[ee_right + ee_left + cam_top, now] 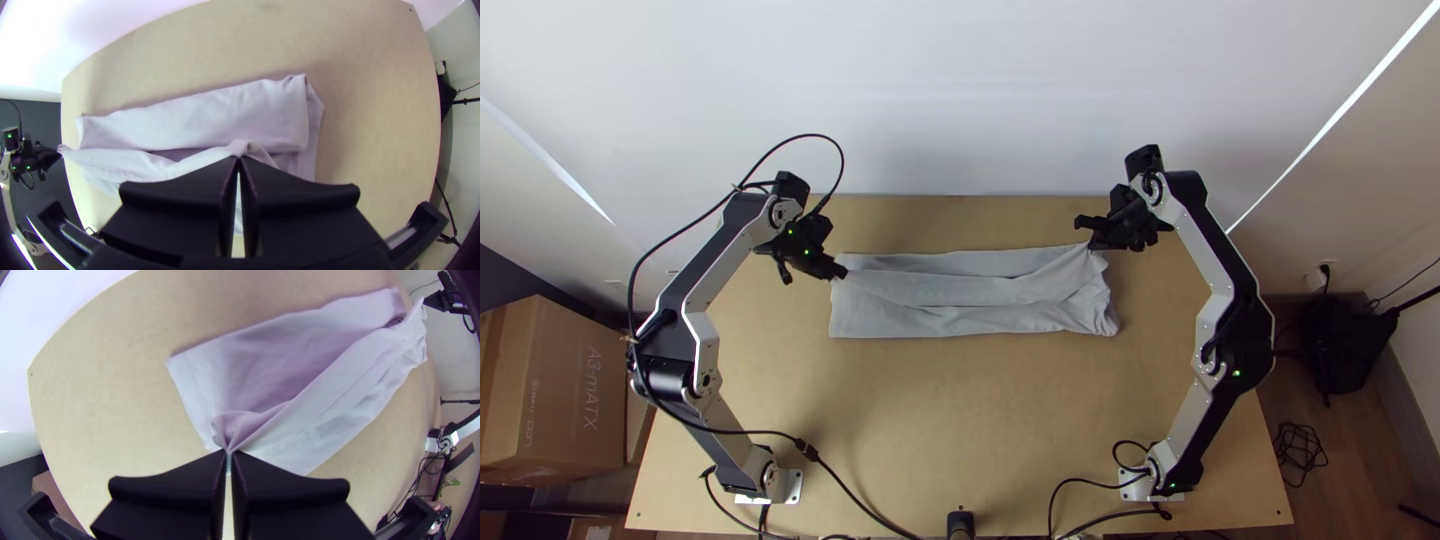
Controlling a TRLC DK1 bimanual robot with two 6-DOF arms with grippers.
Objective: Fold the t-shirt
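The grey T-shirt (920, 322) lies across the middle of the desk (950, 425) as a long, narrow strip, layered lengthwise, so a good part of the folding looks done. The left gripper (230, 452) has its jaws closed on a gathered bit of the upper layer near one end; the right gripper (239, 159) has its jaws clenched on cloth near the other. Left to do, I'd judge: lay that layer flat, smooth the creases, then shorten the strip.
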